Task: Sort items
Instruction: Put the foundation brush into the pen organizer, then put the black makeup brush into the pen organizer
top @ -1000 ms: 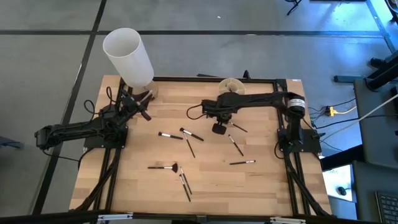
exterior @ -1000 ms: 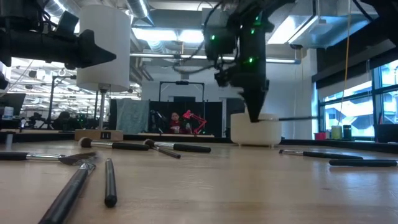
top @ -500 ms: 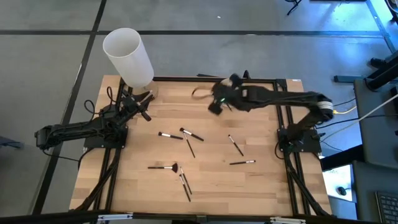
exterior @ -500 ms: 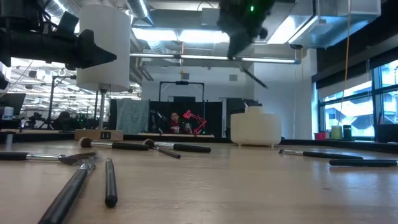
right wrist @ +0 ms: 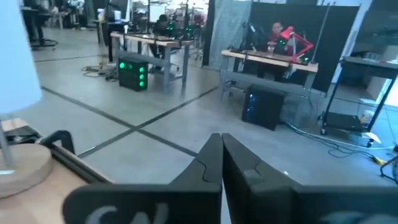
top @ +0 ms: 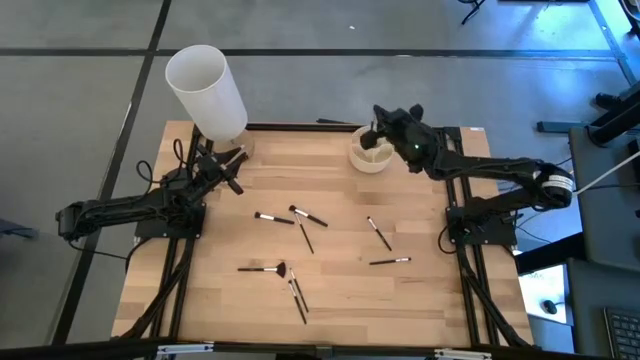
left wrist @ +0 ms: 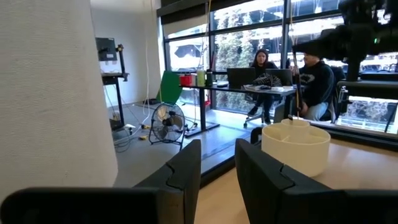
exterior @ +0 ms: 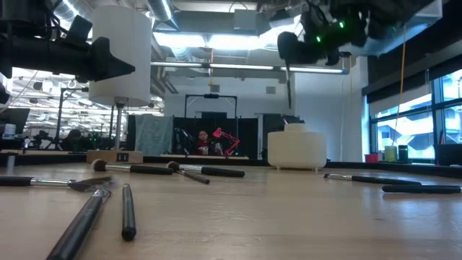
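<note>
The right gripper (top: 377, 126) hangs above the beige compartmented cup (top: 369, 156) at the table's far edge, and in the low view a thin dark stick (exterior: 289, 85) hangs straight down from it over the cup (exterior: 297, 150); the right wrist view shows its fingers (right wrist: 214, 163) pressed together, clenched on that stick, though the stick itself is hidden there and its lower tip is hard to make out. Half a second ago this arm was folded over the middle of the far edge with the cup covered beneath it; a second ago it reached low over the table among the brushes; now it has swung out toward the cup, which is still partly covered by the gripper's fingers. The other items (top: 301, 231) lie scattered on the wooden table (top: 330, 300) (about eight of them, as they lay before), well apart from the right gripper; the nearest pair (top: 379, 233) rests on the table's right half, nearer the front than the cup. The left gripper (top: 236, 157) waits beside the tall white cylinder (top: 205, 90) at the far left corner, unmoved, its fingers (left wrist: 185, 172) partly apart and holding nothing.
</note>
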{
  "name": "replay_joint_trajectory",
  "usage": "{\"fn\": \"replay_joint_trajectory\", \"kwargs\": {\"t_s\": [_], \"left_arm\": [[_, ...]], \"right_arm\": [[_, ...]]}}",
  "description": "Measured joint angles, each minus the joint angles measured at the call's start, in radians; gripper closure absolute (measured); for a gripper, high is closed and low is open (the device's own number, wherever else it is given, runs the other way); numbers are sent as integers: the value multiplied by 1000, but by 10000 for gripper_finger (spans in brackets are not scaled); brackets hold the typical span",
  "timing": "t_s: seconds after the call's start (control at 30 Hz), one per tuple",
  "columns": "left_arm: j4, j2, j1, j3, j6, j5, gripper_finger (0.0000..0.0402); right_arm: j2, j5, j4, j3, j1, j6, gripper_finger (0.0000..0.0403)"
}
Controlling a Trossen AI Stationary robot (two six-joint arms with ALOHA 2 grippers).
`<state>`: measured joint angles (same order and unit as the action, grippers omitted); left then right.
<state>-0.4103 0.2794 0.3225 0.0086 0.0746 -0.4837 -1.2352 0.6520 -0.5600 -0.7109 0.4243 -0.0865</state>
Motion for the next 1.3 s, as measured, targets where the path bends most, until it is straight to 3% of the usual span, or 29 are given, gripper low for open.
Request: {"fn": "replay_joint_trajectory", "kwargs": {"t_s": [0.2, 0.6, 0.73, 0.8, 1.0, 1.17, 1.3], "left_arm": [[-3, 0, 0, 0, 7, -19, 307], [-4, 0, 0, 0, 7, -20, 307], [-4, 0, 0, 0, 9, -20, 307], [-4, 0, 0, 0, 9, -20, 307], [3, 0, 0, 0, 7, -20, 307], [4, 0, 0, 0, -10, -20, 307], [5, 0, 0, 0, -13, -20, 307]], "right_arm": [[0, -52, -53, 98, 47, 41, 386], [2, -89, 49, 49, 44, 59, 298], [9, -89, 224, -45, 23, 59, 280], [8, -120, 416, -123, 11, 66, 278], [-15, -369, 1013, -299, -30, 245, 282], [-14, -448, 1196, -274, -156, 510, 287], [-14, -448, 1198, -204, -291, 651, 288]]}}
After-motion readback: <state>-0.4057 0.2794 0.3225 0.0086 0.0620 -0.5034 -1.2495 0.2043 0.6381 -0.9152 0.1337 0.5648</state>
